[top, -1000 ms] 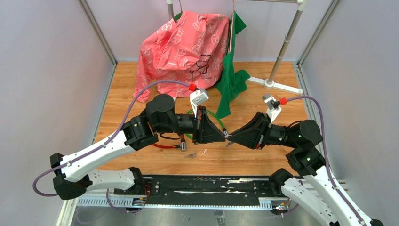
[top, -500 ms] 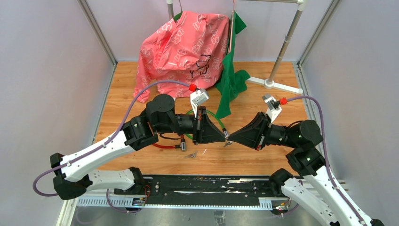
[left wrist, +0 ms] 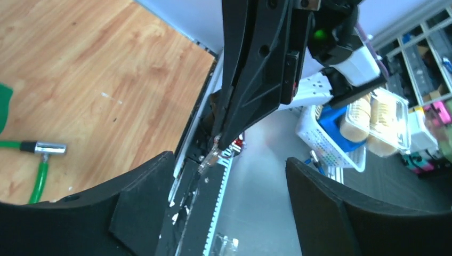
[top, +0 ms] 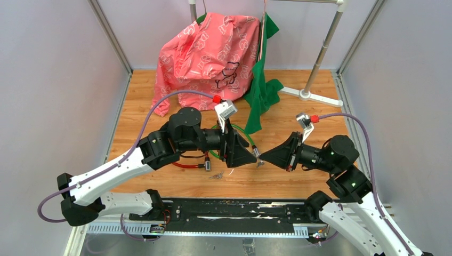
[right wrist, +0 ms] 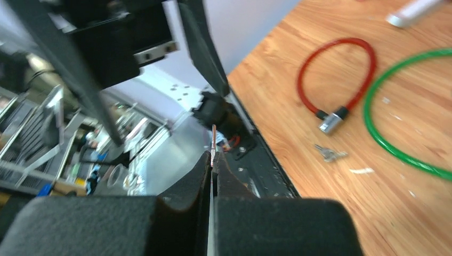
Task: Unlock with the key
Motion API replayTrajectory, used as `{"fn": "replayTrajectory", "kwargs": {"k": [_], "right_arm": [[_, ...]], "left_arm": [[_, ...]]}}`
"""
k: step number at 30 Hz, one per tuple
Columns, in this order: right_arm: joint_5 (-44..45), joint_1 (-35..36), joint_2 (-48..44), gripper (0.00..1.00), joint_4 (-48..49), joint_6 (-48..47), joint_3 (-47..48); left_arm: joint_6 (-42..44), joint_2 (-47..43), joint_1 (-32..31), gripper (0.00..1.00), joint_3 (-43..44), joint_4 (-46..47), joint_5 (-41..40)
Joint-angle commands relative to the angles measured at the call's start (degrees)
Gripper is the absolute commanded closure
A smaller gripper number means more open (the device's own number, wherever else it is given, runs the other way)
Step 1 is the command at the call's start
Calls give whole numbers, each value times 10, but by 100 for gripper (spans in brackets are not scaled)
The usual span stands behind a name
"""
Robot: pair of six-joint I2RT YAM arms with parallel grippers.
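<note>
At the table's middle the two arms meet tip to tip. My right gripper (top: 261,158) (right wrist: 212,158) is shut on a small metal key (right wrist: 214,137), whose blade sticks out past the fingertips; the key (left wrist: 209,156) also shows in the left wrist view. My left gripper (top: 252,151) (left wrist: 229,168) stands open just in front of it, its fingers either side and apart from the key. A red cable lock (top: 187,165) (right wrist: 341,64) with a silver lock body (right wrist: 332,122) lies on the wood, next to a green cable lock (top: 219,152) (right wrist: 397,128).
A second bunch of keys (top: 216,175) (right wrist: 329,154) lies loose near the red lock. A pink garment (top: 208,53) and green cloth (top: 262,88) hang at the back by a white rack foot (top: 312,96). The black rail (top: 213,209) runs along the near edge.
My left gripper has opened and let go of the key. My right gripper has closed fully on it, and the right arm has shifted slightly left and down.
</note>
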Motion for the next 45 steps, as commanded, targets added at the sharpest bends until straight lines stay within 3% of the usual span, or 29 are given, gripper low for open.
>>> {"fn": "replayTrajectory", "kwargs": {"k": [1, 4, 13, 23, 35, 45], "right_arm": [[134, 7, -14, 100, -131, -41, 14], [209, 7, -26, 100, -173, -39, 14], [277, 7, -29, 100, -196, -37, -13], [364, 5, -24, 100, -232, -49, -16], [374, -16, -20, 100, -249, -72, -17], [358, -58, -29, 100, -288, -81, -9]], "left_arm": [[63, -2, 3, 14, 8, -65, -70], [108, -9, 2, 10, -15, -96, -91], [162, -73, -4, 10, -140, -100, -201], [190, -39, -46, 12, -216, -40, -299], [238, 82, -43, 14, -260, 100, -279], [268, 244, 21, 16, -189, 153, -195]]}}
